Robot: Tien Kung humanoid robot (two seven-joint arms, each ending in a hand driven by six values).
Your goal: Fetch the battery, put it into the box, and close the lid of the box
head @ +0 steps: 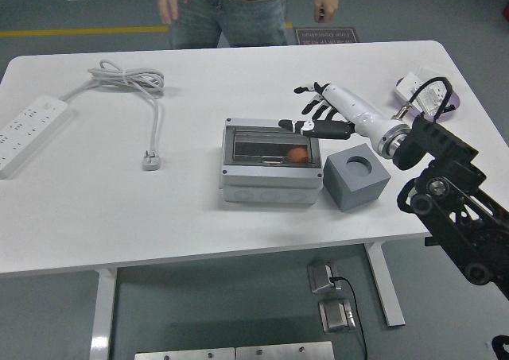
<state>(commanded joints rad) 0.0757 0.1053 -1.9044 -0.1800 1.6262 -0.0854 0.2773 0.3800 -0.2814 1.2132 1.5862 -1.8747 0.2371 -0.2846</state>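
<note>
Hovering by the box's right rear corner, our right hand spreads empty fingers; battery inside, lid shut.

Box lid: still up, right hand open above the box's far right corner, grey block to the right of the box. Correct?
Not quite. The head view shows the lid shut flat on the box. The rest holds: right hand open above the far right corner, grey block right of the box.

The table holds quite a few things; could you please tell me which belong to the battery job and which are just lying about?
Job: box, its clear lid down, battery inside; right robot hand open above it.

Lying about: power strip, white cable, grey block, purple tray.
</note>
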